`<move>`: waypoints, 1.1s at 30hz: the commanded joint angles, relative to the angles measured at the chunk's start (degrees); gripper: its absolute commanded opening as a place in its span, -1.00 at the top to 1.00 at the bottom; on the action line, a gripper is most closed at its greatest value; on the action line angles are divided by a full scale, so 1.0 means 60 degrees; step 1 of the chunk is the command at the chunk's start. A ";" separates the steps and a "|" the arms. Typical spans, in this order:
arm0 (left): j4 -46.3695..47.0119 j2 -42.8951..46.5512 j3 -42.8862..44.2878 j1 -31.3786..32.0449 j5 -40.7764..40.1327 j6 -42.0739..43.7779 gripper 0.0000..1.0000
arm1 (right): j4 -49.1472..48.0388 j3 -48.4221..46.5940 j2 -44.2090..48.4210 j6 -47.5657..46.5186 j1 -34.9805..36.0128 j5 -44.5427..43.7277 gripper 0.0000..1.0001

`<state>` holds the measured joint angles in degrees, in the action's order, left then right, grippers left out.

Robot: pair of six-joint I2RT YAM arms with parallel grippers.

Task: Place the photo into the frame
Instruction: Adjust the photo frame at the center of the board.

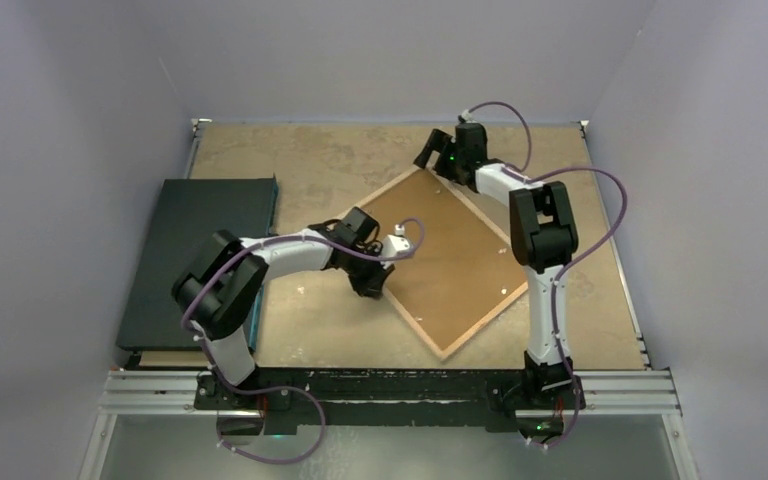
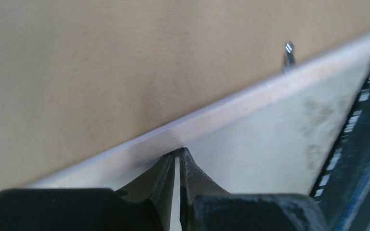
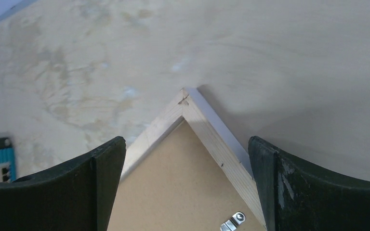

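Left gripper (image 2: pixel 179 153), jaws pressed together, sat against the 8 o'clock edge of the frame (image 1: pixel 455 265). Right gripper (image 3: pixel 187 142), jaws wide apart, hovered over its 12 o'clock corner. It lay back-up, central on the table (image 1: pixel 300 165).

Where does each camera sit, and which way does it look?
Top camera: high behind both arms, looking down at them, the table and the frame.
Left wrist camera: on the left wrist, looking along its shut left claw at the frame's edge.
Right wrist camera: on the right wrist, looking down past its open right claw at a frame corner.
Shared: all three see the frame.
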<state>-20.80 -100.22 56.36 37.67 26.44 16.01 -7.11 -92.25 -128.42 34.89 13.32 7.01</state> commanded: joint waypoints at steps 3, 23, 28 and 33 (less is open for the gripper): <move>0.0755 -0.1362 0.0651 0.1069 0.0742 -0.0850 0.81 | 0.0590 -0.1391 -0.0789 0.0163 0.1407 0.2653 -0.98; -0.1579 0.1186 0.2596 -0.3024 0.0388 0.0180 0.26 | 0.0512 0.0828 0.2764 0.0005 0.0912 -0.0331 -0.98; -0.1922 -0.0582 0.3360 -0.4402 0.0783 -0.0371 0.63 | 0.0089 0.3076 0.4401 0.0253 0.1273 -0.0252 -0.98; -0.1413 -0.1317 0.3110 -0.4833 0.1492 -0.0705 0.76 | -0.0616 0.4915 0.5395 0.1053 0.2542 -0.0075 -0.84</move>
<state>-29.54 -106.45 75.50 9.23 31.16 13.82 -7.38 -68.66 -98.54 36.91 22.41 6.44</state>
